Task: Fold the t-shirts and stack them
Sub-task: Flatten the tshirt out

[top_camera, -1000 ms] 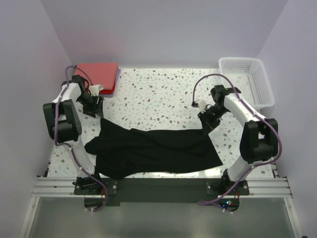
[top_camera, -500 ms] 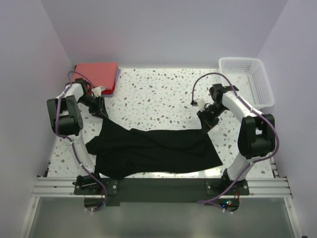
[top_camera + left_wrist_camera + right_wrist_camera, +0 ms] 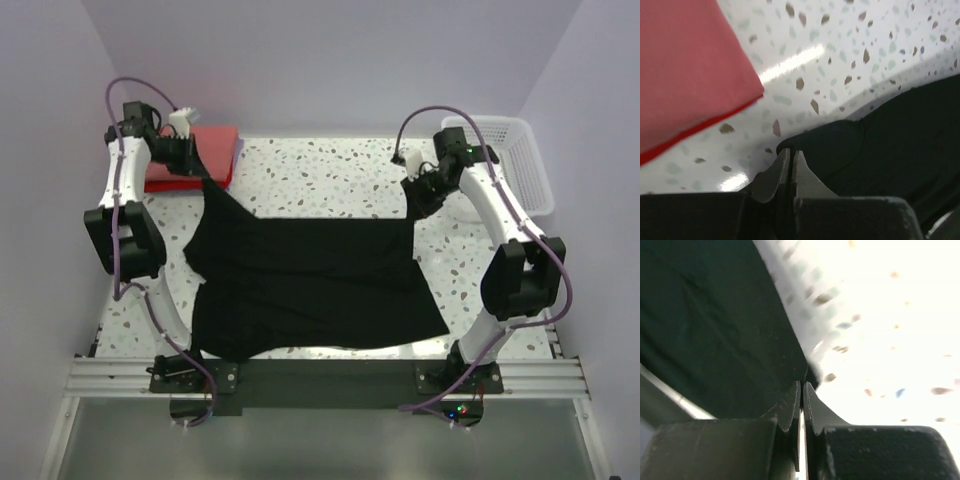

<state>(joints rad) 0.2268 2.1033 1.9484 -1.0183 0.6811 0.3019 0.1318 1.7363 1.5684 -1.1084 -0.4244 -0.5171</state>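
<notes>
T-shirts: one folded coral-red stack (image 3: 213, 150), layer count not discernible, occupies the far-left corner of the table (image 3: 320, 175); one black t-shirt (image 3: 310, 275) lies spread across the table's middle. The left gripper (image 3: 790, 155), closed, pinches the black t-shirt's far-left corner just beside the stack, and the right gripper (image 3: 801, 387), closed, pinches its far-right corner. One white lattice basket (image 3: 530, 165) stands at the far-right corner.
</notes>
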